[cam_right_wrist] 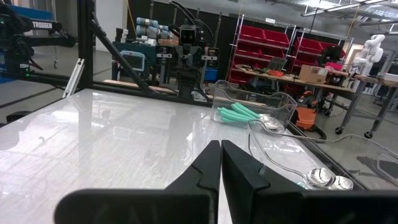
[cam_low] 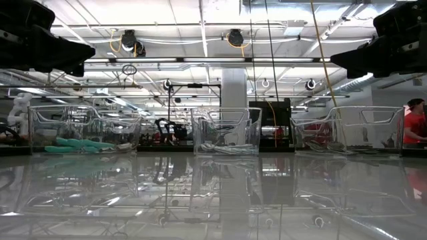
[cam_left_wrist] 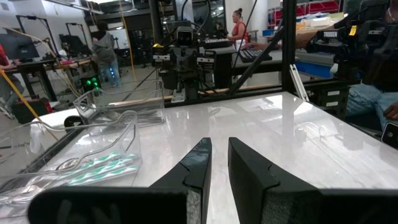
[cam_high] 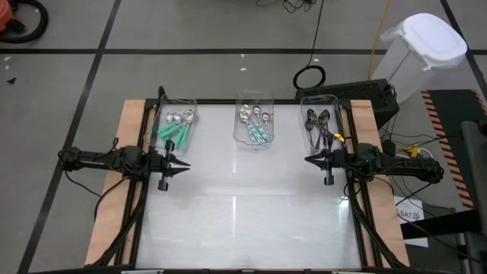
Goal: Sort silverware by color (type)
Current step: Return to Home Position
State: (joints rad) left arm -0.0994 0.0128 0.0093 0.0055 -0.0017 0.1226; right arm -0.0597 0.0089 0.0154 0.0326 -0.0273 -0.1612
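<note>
Green-handled spoons (cam_high: 169, 135) lie in the left bin (cam_high: 192, 103), silver spoons (cam_high: 251, 116) w/ teal-and-white patterned handles sit in the middle bin (cam_high: 255, 94), & dark spoons (cam_high: 318, 124) are in the right bin (cam_high: 335, 99). All 3 bins stand in a row at the far edge of the worktop (cam_high: 243, 221). The left hand (cam_high: 185, 163) hovers just in front of the left bin, fingers all but pressed together & empty; the right hand (cam_high: 307, 159) hangs in front of the right bin, fingers pressed together, also empty, the two pointing at each other, well apart.
</note>
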